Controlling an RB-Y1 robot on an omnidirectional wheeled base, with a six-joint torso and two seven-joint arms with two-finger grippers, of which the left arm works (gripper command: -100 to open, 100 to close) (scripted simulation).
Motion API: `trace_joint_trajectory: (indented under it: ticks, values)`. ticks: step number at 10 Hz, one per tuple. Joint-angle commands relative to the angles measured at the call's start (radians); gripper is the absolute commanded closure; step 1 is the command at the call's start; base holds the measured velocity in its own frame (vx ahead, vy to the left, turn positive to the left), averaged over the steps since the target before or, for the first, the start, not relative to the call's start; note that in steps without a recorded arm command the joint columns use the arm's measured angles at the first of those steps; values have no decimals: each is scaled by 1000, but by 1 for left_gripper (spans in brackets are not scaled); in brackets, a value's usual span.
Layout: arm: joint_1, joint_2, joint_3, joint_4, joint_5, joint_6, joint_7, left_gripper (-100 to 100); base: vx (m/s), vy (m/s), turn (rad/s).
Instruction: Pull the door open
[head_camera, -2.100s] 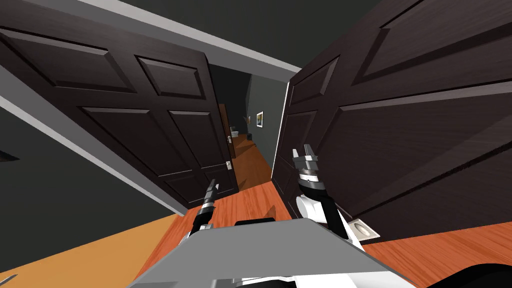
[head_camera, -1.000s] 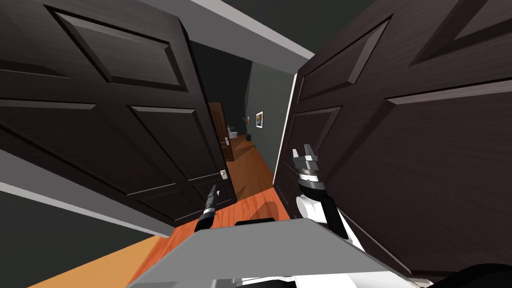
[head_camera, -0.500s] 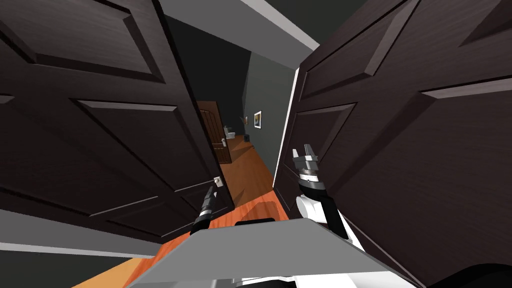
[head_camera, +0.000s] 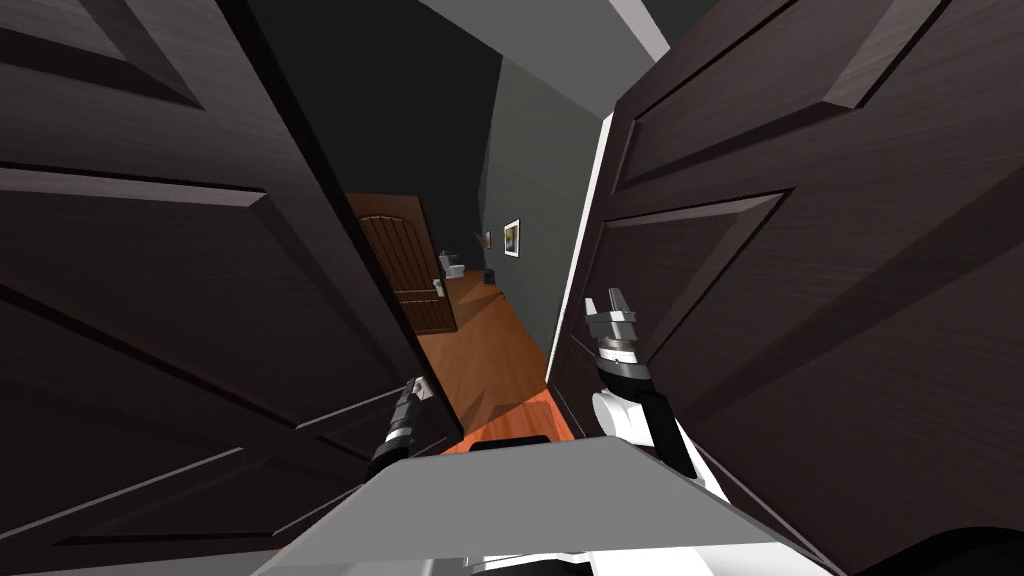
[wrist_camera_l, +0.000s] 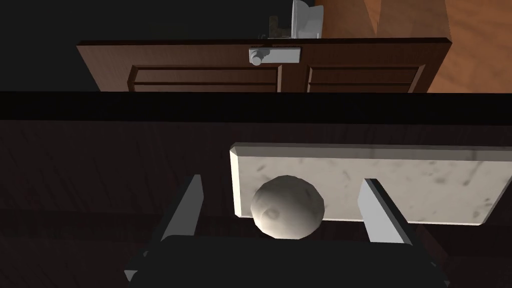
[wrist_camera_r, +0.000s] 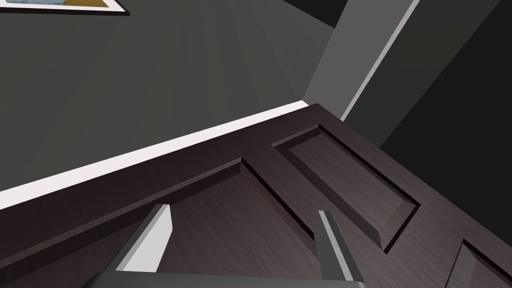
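A dark panelled door (head_camera: 150, 300) stands close on my left, its free edge toward the middle. Its pale round knob (wrist_camera_l: 287, 205) sits on a light plate (wrist_camera_l: 400, 185). My left gripper (wrist_camera_l: 282, 180) is open, with a finger on either side of the knob and neither touching it. The head view shows the same gripper (head_camera: 410, 392) at the door's edge by the knob (head_camera: 425, 388). My right gripper (head_camera: 609, 305) is raised and open before a second dark door (head_camera: 850, 300), with nothing between its fingers (wrist_camera_r: 160, 225).
Between the two doors a gap shows a wooden floor (head_camera: 490, 360) running down a hallway. A brown door (head_camera: 400, 260) with a round knob stands ajar further in. A grey wall (head_camera: 530, 180) with a small picture (head_camera: 512, 237) bounds the right side.
I have moved forward: both dark doors loom larger and the floor vent at the right is gone. The left door's edge has swung lower left with my left gripper, widening the gap.
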Motion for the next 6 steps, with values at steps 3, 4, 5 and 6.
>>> trace_joint_trajectory:
  ticks: [3,4,5,6]
  values:
    - [0,0,0,0,0,0,0,100,0,-5,2]
    - [0,0,0,0,0,0,0,100,-12,5,-9]
    - [0,0,0,0,0,0,0,100,0,0,0]
    - [0,0,0,0,0,0,0,100,0,0,0]
